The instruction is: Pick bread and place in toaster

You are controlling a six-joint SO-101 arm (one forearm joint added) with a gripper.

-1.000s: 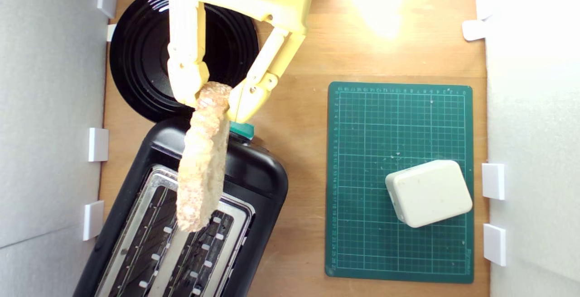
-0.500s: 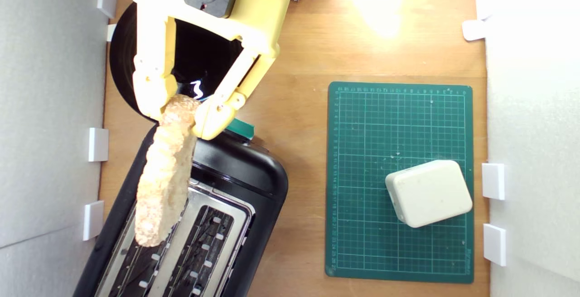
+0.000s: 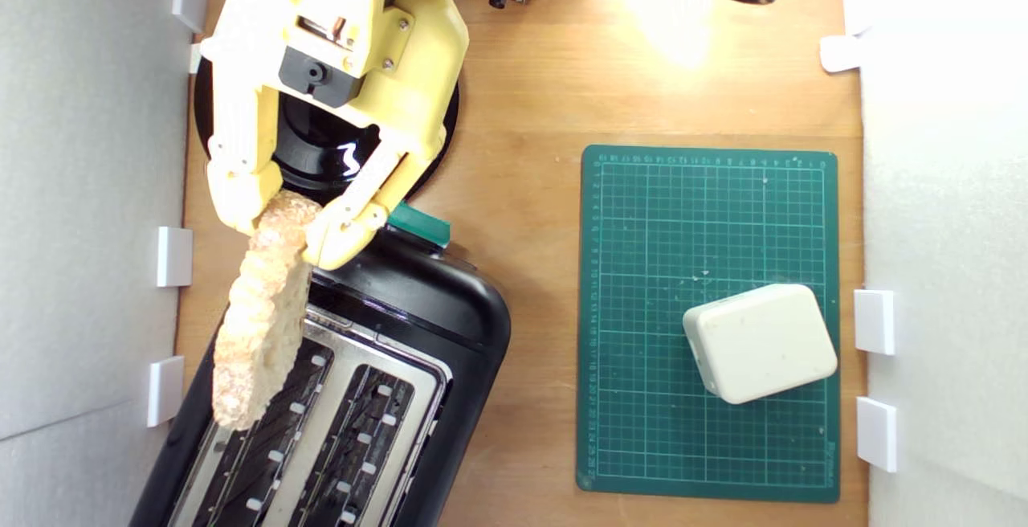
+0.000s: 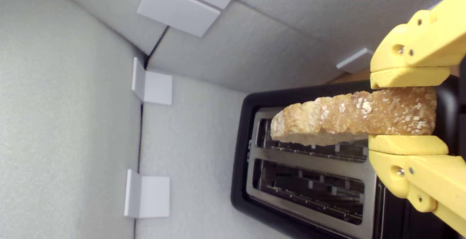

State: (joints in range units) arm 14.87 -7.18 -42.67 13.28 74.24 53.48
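Bread (image 3: 261,314) pinched between fingers (image 3: 241,202), above toaster (image 3: 434,310).

A lab test cell: foam walls (image 3: 88,189), cutting mat (image 3: 707,222)

toaster (image 3: 418,326): lower end cut by exterior frame edge
plate (image 3: 321,153): mostly hidden under arm
lever knob (image 3: 419,224): partly covered
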